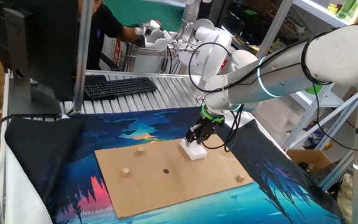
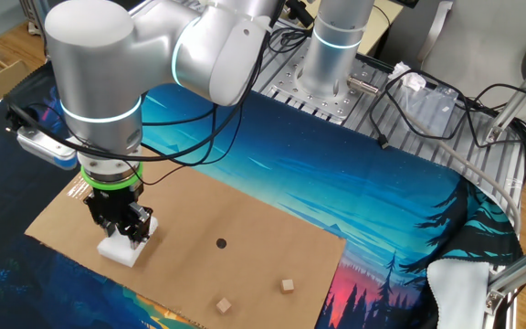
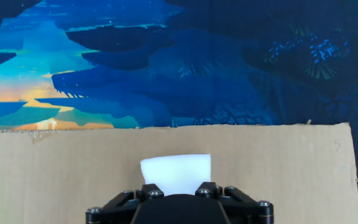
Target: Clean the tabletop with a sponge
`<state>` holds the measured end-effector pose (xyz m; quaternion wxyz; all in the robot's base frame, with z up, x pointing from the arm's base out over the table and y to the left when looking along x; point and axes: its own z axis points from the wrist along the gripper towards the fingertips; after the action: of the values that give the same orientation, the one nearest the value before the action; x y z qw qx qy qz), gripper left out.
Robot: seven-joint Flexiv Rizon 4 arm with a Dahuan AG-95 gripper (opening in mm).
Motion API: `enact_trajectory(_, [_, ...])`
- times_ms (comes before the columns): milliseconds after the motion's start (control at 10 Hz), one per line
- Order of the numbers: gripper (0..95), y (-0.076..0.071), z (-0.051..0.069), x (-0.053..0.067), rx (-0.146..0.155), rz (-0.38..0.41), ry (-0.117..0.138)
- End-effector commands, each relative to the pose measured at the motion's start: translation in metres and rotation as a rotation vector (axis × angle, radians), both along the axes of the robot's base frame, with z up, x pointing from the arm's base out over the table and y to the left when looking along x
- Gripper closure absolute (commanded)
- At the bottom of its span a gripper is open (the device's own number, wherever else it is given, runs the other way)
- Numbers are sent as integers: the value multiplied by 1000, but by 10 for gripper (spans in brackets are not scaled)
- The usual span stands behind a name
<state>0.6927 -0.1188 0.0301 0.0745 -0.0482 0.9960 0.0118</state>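
Note:
The tabletop is a tan cardboard board (image 1: 179, 177) lying on a blue-and-pink cloth; it also shows in the other fixed view (image 2: 245, 260) and the hand view (image 3: 55, 168). The white sponge (image 1: 194, 150) rests on the board near its far edge. My gripper (image 1: 196, 138) stands upright over it, shut on the sponge (image 2: 121, 247). In the hand view the sponge (image 3: 176, 171) sticks out between the black jaws, pressed on the board. A dark spot (image 1: 165, 171) lies mid-board, also seen in the other fixed view (image 2: 221, 243). Small tan cubes (image 1: 126, 171) (image 1: 140, 150) (image 1: 240, 178) lie on the board.
The patterned cloth (image 1: 61, 162) surrounds the board. A black keyboard (image 1: 120, 86) and a monitor (image 1: 36, 43) stand behind on the left. A second white robot arm (image 1: 210, 40) sits at the back. Two cubes (image 2: 287, 286) (image 2: 223, 304) lie near the board's near edge in the other fixed view.

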Motion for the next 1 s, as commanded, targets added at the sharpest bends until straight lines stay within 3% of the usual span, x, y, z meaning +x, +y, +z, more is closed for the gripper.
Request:
enact_trajectory(100, [760, 0, 1, 1, 0, 6, 2])
enact_trajectory(600, [760, -1, 1, 2, 2, -10, 7])
enact_trajectory(700, [570, -1, 1, 2, 2, -28, 13])
enact_trajectory(800, [190, -1, 1, 2, 5, -50, 22])
enact_trajectory(900, [190, -1, 1, 2, 4, -52, 22])
enact_trajectory(1000, [0, -1, 1, 2, 6, -61, 22])
